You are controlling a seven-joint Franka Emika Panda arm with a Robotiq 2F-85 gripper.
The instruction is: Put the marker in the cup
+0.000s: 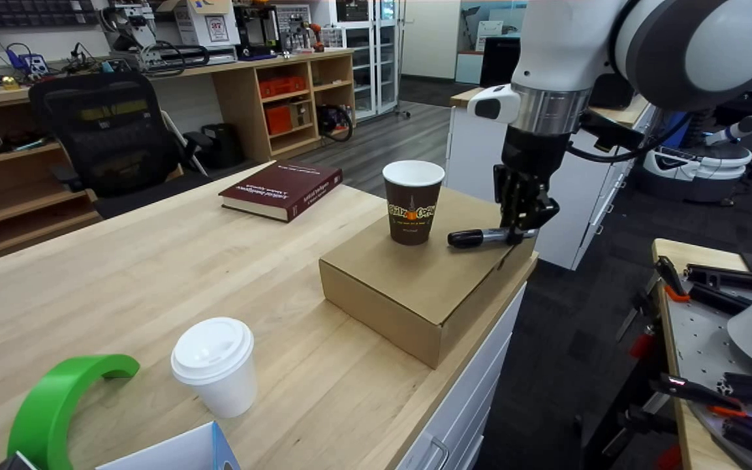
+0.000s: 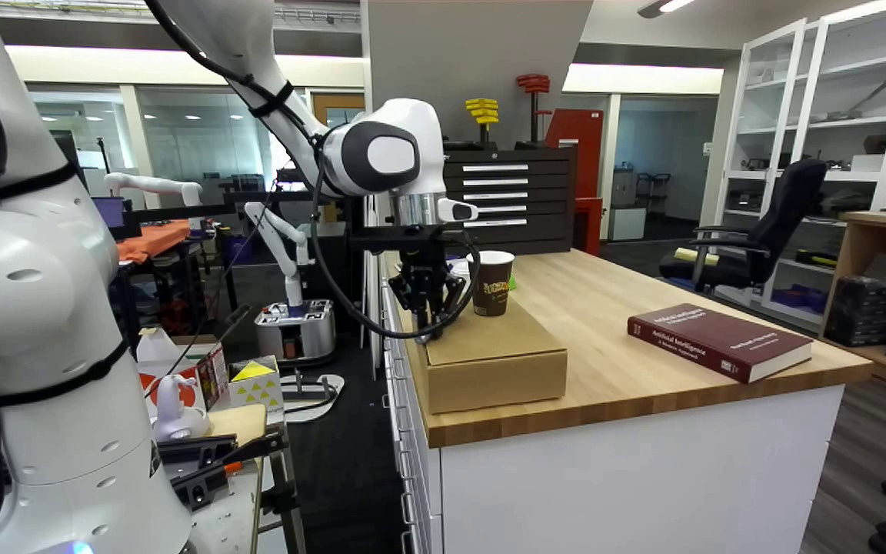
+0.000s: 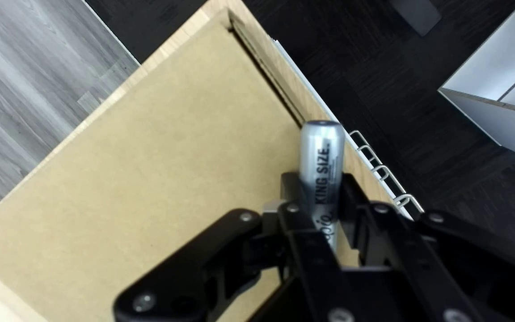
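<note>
While the jaws were narrowed tight round the marker [image 3: 322,174], gripping it nearly level near the edge of the cardboard box [image 1: 431,277], the cup [image 1: 413,203] stood upright on that box, on the table [image 1: 219,274]; marker-to-box contact unclear

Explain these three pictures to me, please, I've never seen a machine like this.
It's a Franka Panda robot arm, ending in a two-fingered gripper. Two pictures look at it from outside; the close-up is taken from its wrist. On the wooden table sit a cardboard box, a maroon Artificial Intelligence textbook, a white lidded cup and a green arch. A brown Philz Coffee paper cup stands on that box. The gripper holds a silver, black-capped King Size marker.
</note>
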